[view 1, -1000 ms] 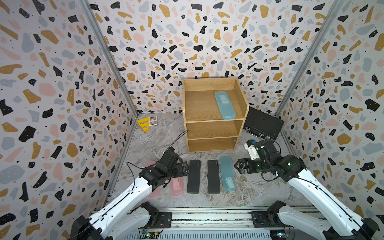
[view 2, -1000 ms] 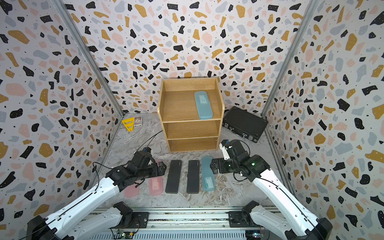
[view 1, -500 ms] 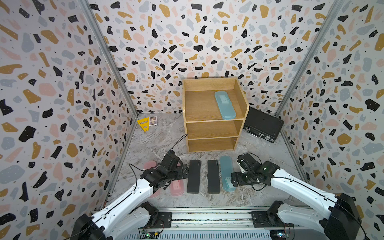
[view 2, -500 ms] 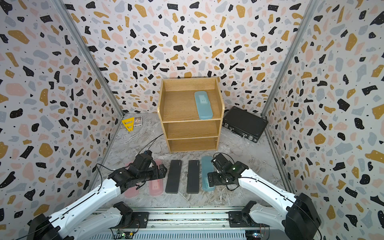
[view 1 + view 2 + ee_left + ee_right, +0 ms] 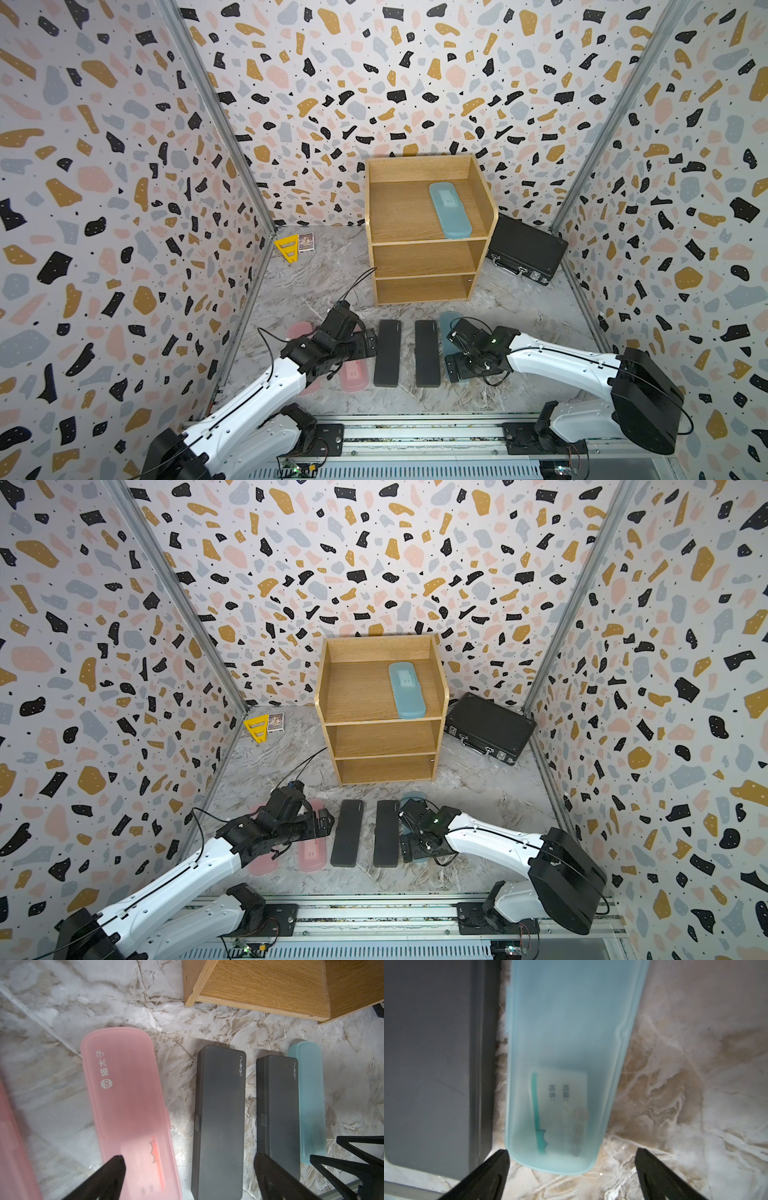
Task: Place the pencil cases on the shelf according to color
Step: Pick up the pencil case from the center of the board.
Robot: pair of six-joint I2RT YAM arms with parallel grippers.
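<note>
The wooden shelf (image 5: 399, 212) (image 5: 357, 692) stands at the back with one teal pencil case (image 5: 450, 210) on its top tier. On the floor in front lie two pink cases (image 5: 353, 374) (image 5: 126, 1105), two black cases (image 5: 387, 353) (image 5: 427, 353) and a teal case (image 5: 451, 326) (image 5: 566, 1043). My right gripper (image 5: 457, 372) (image 5: 572, 1165) is open, low at the near end of that teal case, with a fingertip on either side. My left gripper (image 5: 368, 347) (image 5: 190, 1167) hovers open over the inner pink case and the left black case (image 5: 219, 1115).
A black briefcase (image 5: 525, 249) lies flat beside the shelf's right side. A yellow triangle (image 5: 289, 247) and a small card box (image 5: 306, 242) lie in the back left corner. A thin cable (image 5: 357, 282) runs from my left wrist. Patterned walls close in on three sides.
My right arm has swung down and back from in front of the briefcase to the near end of the floor teal case, still open. The left arm has barely shifted.
</note>
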